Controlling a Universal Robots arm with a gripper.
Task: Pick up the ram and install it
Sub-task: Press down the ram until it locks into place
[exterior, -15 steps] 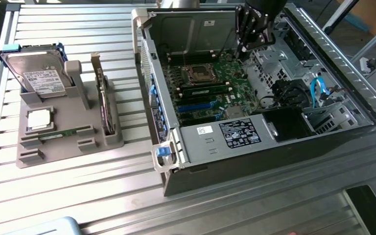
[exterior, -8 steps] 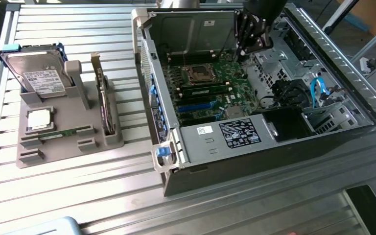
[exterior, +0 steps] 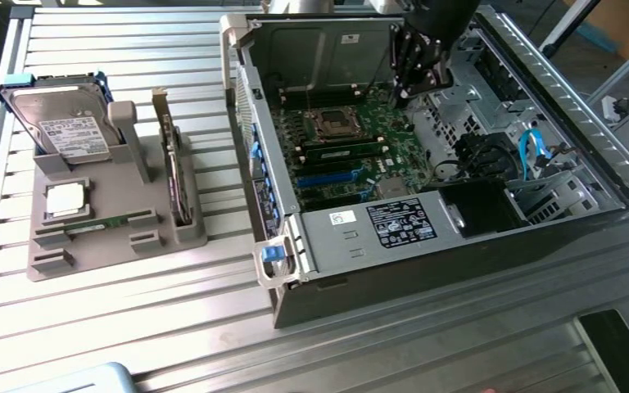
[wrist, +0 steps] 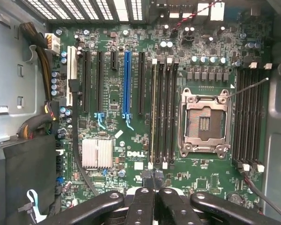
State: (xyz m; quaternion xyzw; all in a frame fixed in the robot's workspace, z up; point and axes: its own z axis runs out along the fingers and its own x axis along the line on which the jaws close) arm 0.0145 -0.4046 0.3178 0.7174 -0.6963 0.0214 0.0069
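Observation:
A ram [exterior: 112,223], a thin green stick, lies flat in the slot behind the empty front slot of the grey holder [exterior: 189,233] at the exterior view's left. My gripper [exterior: 411,92] hangs inside the open computer case [exterior: 402,270], far from that stick. In the wrist view the gripper [wrist: 154,182] is shut with nothing between its fingers, just above the motherboard [wrist: 112,93], near the end of the black memory slots [wrist: 163,112]. In the exterior view a second green stick [exterior: 342,151] seems to sit in those slots.
The holder also carries a silver hard drive [exterior: 65,131], a CPU chip [exterior: 65,199] and an upright expansion card [exterior: 167,164]. The CPU socket [wrist: 204,123] stands open beside the slots. More memory slots [wrist: 250,112], cables [wrist: 37,122] and the case walls surround the gripper.

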